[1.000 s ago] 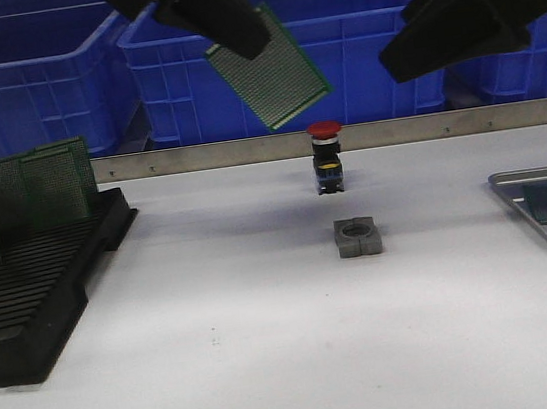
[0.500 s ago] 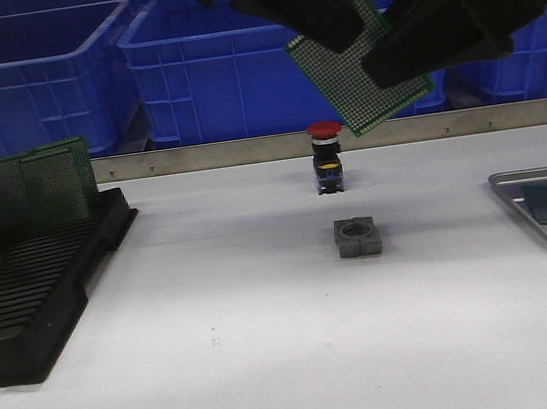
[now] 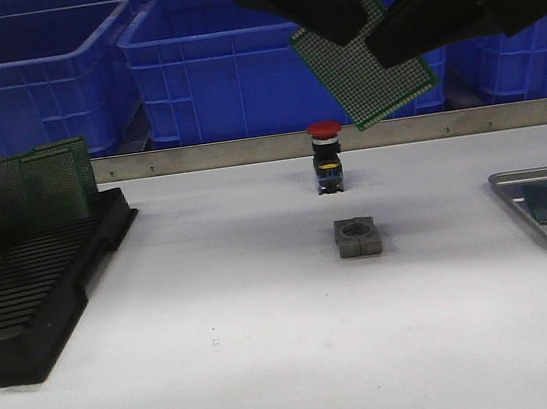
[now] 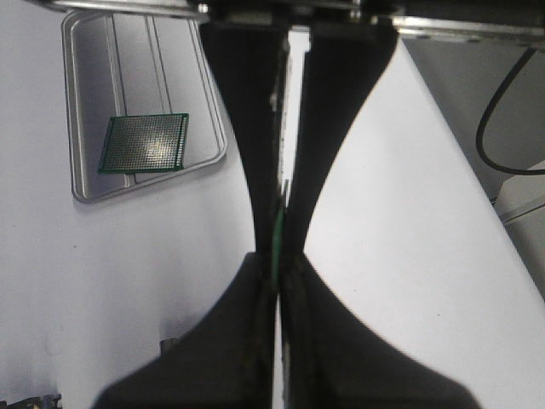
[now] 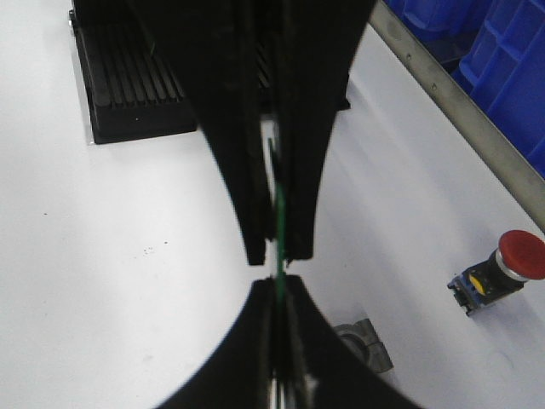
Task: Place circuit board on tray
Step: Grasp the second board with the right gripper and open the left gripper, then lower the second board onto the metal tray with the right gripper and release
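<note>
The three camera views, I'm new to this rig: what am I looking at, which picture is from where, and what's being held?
Two black robot arms work over a white table. The front view looks forward across it; the other two are cameras on each wrist, looking down past the fingers.

The left gripper is shut on a green perforated circuit board, held up in the air. The right gripper has its fingers either side of the same board, though a firm grip cannot be confirmed.

On the table: a black slotted rack with more boards, a red-capped push button, a small grey block with a hole, and a grey metal tray already holding one board. Blue plastic bins stand behind.
</note>
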